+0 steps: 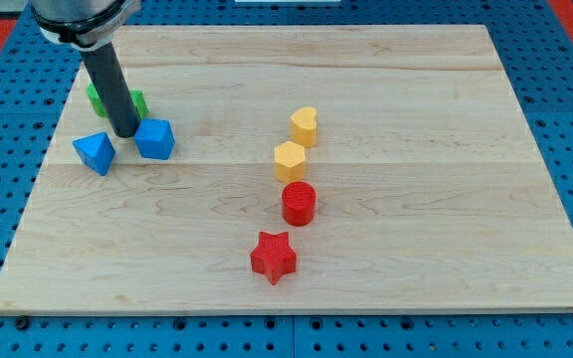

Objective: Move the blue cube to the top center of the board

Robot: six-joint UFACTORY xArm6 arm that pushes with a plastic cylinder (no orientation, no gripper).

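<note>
little was done: the blue cube (155,139) sat far left on the worktop (416,249), my tip (125,132) touching its left; no end effector jaws existed.

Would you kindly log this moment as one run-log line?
my tip: touching blue cube, on its left | cube: left side of board, not top center | status: in progress

The arm (80,20) shows only its last part: a broad, rounded collar in dull grey metal with a darker band along its lower edge. From it runs a straight, smooth rod (110,85), near black with a faint sheen, round in section, down to my tip (125,133).
</note>
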